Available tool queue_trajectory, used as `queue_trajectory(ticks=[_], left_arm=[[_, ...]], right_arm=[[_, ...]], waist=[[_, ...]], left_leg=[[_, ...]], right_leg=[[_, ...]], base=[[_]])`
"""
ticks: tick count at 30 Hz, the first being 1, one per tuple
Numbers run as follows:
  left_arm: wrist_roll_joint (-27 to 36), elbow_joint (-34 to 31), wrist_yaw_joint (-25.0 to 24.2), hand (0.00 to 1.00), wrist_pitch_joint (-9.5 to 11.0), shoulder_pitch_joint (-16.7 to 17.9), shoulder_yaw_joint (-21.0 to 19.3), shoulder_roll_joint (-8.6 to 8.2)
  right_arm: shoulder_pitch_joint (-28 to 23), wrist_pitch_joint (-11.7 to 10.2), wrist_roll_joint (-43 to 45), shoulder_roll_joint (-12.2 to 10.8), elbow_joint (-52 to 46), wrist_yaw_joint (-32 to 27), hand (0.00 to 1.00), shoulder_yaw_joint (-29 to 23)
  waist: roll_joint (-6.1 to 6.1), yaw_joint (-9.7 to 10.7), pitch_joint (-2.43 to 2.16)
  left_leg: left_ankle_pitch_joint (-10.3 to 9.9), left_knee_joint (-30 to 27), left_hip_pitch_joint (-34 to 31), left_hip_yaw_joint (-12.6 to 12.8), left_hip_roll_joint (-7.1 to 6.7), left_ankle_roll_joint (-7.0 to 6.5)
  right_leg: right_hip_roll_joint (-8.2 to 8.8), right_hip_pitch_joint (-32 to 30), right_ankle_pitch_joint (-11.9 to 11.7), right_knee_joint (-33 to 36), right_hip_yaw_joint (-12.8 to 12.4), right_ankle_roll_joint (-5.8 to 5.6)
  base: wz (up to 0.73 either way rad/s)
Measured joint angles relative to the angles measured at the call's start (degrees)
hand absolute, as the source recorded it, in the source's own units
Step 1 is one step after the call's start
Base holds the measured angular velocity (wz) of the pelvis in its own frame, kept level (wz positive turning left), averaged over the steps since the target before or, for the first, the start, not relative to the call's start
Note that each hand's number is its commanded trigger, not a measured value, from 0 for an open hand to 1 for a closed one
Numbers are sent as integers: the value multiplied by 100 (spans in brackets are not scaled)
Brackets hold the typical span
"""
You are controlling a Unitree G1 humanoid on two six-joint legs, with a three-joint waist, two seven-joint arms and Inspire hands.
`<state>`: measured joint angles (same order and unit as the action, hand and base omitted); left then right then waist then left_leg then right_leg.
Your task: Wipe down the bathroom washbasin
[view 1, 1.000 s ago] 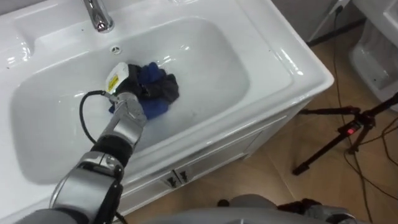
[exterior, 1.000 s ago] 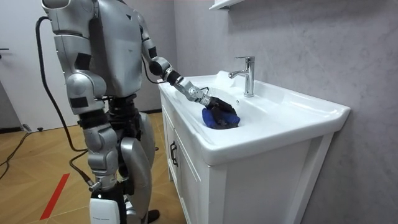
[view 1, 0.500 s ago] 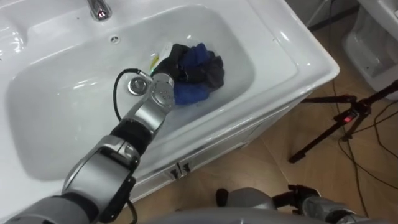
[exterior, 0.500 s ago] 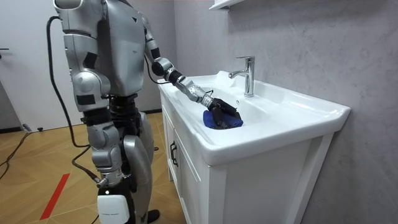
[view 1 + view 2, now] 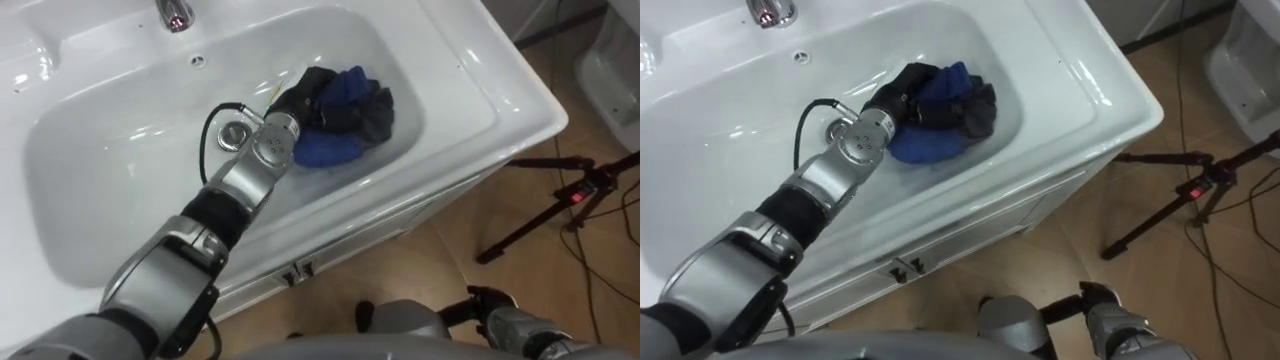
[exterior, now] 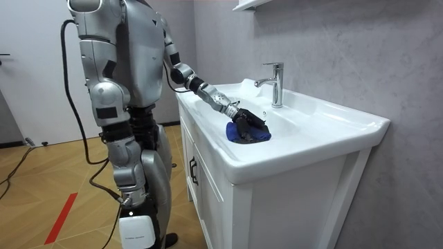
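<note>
Stance: the robot stands at the front of the white vanity, leaning a little toward it; left arm reaches out over the rim.
Basin (image 5: 110, 190): white bowl sunk in the counter (image 5: 520, 90); its far-left end is cut off by the picture edge only in the right eye view.
Cloth (image 5: 345, 110): blue with dark grey folds, bunched in a heap; lies inside the bowl at the robot's right end, against the slope, just right of the drain (image 5: 232, 135); in the room view it sits near the bowl's front wall.
Left robot hand (image 5: 300, 95): black, down on the cloth's left side and touching it; curled over the heap and holding it; its tips are hard to separate from the dark folds.
Right robot hand (image 5: 480, 298): small dark shape low in the eye views, beyond a grey forearm, out in front of the cabinet; its state cannot be told.
Faucet (image 6: 275, 83): chrome, upright behind the bowl; in the eye views just its base shows at the top edge.
Overflow hole (image 5: 196, 61): small dot on the back wall, between faucet and drain.
Cabinet (image 5: 330, 250): white doors under the counter; two small dark knobs close together.
Tripod (image 5: 560, 205): black, on the wood floor at the robot's right, a red light on it; upper part cut off.
</note>
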<state>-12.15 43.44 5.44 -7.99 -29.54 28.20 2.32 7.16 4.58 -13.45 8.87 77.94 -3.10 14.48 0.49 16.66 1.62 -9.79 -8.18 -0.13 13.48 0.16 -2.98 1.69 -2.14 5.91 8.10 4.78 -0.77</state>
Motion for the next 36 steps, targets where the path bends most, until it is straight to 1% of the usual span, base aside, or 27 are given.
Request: queue_trajectory(ticks=[3, 4, 5, 6, 7, 9, 10, 11, 12, 13, 14, 15, 16, 17, 18, 19, 20, 21, 22, 23, 24, 26, 28, 31, 33, 35, 36], left_arm=[[-452, 124, -33, 100, 183, 172, -132, -1], [-645, 193, -24, 100, 300, 295, -191, 28], [-799, 229, 3, 100, 404, 490, -285, 28], [-842, 281, 31, 100, 472, 567, -334, 28], [-877, 400, 61, 100, 592, 680, -486, 26], [-899, 532, 68, 100, 700, 889, -789, 22], [-1026, 610, 77, 100, 776, 1011, -1025, 33], [-1142, 642, 131, 100, 830, 1146, -1238, 70], [-1194, 672, 159, 100, 855, 1198, -1352, 81], [-1374, 709, 197, 100, 899, 1293, -1626, 95], [-1511, 731, 294, 100, 929, 1429, -1875, 130], [-1570, 731, 336, 100, 960, 1499, -1992, 163], [-1652, 731, 480, 100, 1017, 1635, -2216, 250], [-1716, 731, 582, 100, 1032, 1699, -2311, 311], [-1837, 736, 764, 100, 1036, 1782, -2427, 494], [-2113, 736, 1001, 100, 1036, 1884, -2479, 745], [-2262, 737, 1128, 100, 1035, 1938, -2526, 864], [-2539, 757, 1406, 100, 1028, 2032, -2602, 1074], [-2814, 806, 1696, 100, 1019, 2131, -2655, 1239], [-3099, 830, 1971, 100, 979, 2265, -2692, 1350], [-3245, 833, 2089, 100, 937, 2331, -2686, 1387], [-3750, 861, 2370, 100, 711, 2478, -2669, 1404], [-4070, 894, 2523, 100, 583, 2518, -2658, 1407], [-4572, 960, 2696, 100, 311, 2578, -2613, 1398], [-4758, 965, 2751, 100, 185, 2622, -2596, 1391], [-4776, 965, 2759, 100, 46, 2683, -2599, 1372], [-4780, 965, 2758, 100, 20, 2699, -2603, 1365]], right_arm=[[-74, 16, -10, -1, -10, 3, 0, -42], [-146, 23, -41, -2, -25, -8, 0, -92], [-217, 40, -78, -8, -39, -43, 0, -188], [-238, 49, -83, -10, -45, -59, 0, -211], [-291, 57, -82, -9, -77, -97, 0, -228], [-463, 47, -98, -14, -193, -132, 0, -246], [-545, 52, -111, -16, -204, -128, 0, -305], [-622, 58, -108, -23, -205, -112, 0, -417], [-656, 62, -63, -24, -199, -110, 0, -468], [-715, 66, 17, -24, -186, -109, 0, -577], [-797, 69, 76, -22, -172, -117, 0, -736], [-859, 77, 122, -22, -163, -124, 0, -827], [-895, 122, 219, -23, -190, -141, 0, -971], [-924, 146, 269, -24, -207, -165, 0, -1022], [-988, 203, 432, -23, -190, -197, 0, -1099], [-1061, 299, 718, -19, -182, -224, 0, -1146], [-1092, 338, 899, -17, -174, -239, 0, -1157], [-1135, 488, 1253, -16, -169, -288, 0, -1220], [-1162, 640, 1488, -8, -166, -349, 0, -1384], [-1180, 727, 1686, 7, -180, -391, 0, -1510], [-1191, 752, 1790, 13, -189, -402, 0, -1568], [-1197, 807, 2070, 35, -228, -427, 0, -1596], [-1185, 811, 2118, 36, -280, -414, 0, -1614], [-1189, 946, 2125, 36, -405, -322, 0, -1726], [-1190, 1001, 2125, 36, -447, -281, 0, -1774], [-1207, 1044, 2130, 38, -488, -207, 0, -1800], [-1209, 1046, 2130, 38, -494, -195, 0, -1810]], waist=[[-26, -116, 18], [-70, -177, 36], [-90, -269, 23], [-96, -313, 13], [-100, -450, 11], [-129, -578, -20], [-165, -644, -50], [-181, -747, -92], [-190, -795, -104], [-191, -871, -117], [-179, -919, -140], [-173, -925, -145], [-159, -934, -152], [-156, -942, -154], [-149, -984, -156], [-146, -1029, -173], [-148, -1040, -187], [-140, -1057, -201], [-112, -1096, -220], [-81, -1097, -234], [-66, -1095, -244], [-31, -1092, -273], [-23, -1095, -278], [-23, -1093, -282], [-20, -1094, -285], [-18, -1094, -297], [-18, -1094, -298]], left_leg=[[-2, 65, 103, 36, 10, 4], [-10, 74, 165, 36, 17, 17], [-23, 81, 196, 37, 26, 32], [-29, 82, 220, 44, 30, 40], [-38, 89, 288, 73, 35, 53], [-62, 89, 395, 80, 33, 86], [-72, 88, 436, 74, 35, 103], [-85, 96, 475, 67, 47, 125], [-92, 97, 496, 67, 56, 135], [-97, 101, 553, 66, 67, 145], [-102, 102, 614, 53, 70, 154], [-105, 103, 643, 43, 69, 159], [-112, 117, 689, 25, 70, 171], [-116, 123, 710, 23, 74, 177], [-130, 151, 761, 22, 87, 202], [-150, 154, 786, 22, 110, 232], [-156, 154, 786, 22, 121, 243], [-157, 156, 794, 7, 135, 251], [-150, 162, 812, -43, 142, 263], [-144, 164, 863, -139, 142, 271], [-144, 163, 894, -175, 142, 271], [-143, 151, 985, -280, 142, 272], [-130, 139, 1005, -288, 155, 292], [-130, 140, 1106, -287, 184, 293], [-127, 138, 1165, -287, 203, 297], [-116, 136, 1218, -288, 225, 316], [-114, 135, 1244, -288, 228, 319]], right_leg=[[-33, 75, 20, -37, -6, 27], [-57, 129, 44, -34, -29, 29], [-83, 144, 63, -25, -108, 35], [-95, 150, 69, -16, -150, 37], [-111, 191, 80, -1, -166, 45], [-128, 264, 108, -6, -162, 62], [-141, 330, 127, -9, -153, 77], [-159, 366, 147, -6, -161, 91], [-170, 418, 151, -10, -163, 98], [-183, 480, 158, -11, -156, 111], [-190, 532, 170, -19, -149, 126], [-190, 542, 188, -16, -144, 131], [-195, 583, 224, 0, -135, 139], [-203, 598, 240, 9, -135, 145], [-228, 598, 267, 50, -144, 163], [-253, 598, 285, 72, -158, 182], [-264, 599, 287, 69, -155, 192], [-280, 603, 290, 66, -147, 210], [-289, 620, 288, 65, -153, 230], [-294, 649, 296, 66, -173, 249], [-299, 676, 302, 65, -190, 259], [-315, 743, 337, 69, -268, 289], [-333, 739, 344, 70, -314, 305], [-368, 812, 374, 71, -356, 356], [-389, 827, 397, 77, -385, 388], [-412, 903, 411, 77, -421, 420], [-415, 923, 419, 78, -430, 432]], base=[[-7], [0], [-7], [-16], [-16], [-6], [0], [0], [0], [0], [0], [0], [0], [0], [-10], [-13], [-10], [-9], [-16], [-20], [-21], [-20], [-19], [-11], [-10], [-9], [-6]])
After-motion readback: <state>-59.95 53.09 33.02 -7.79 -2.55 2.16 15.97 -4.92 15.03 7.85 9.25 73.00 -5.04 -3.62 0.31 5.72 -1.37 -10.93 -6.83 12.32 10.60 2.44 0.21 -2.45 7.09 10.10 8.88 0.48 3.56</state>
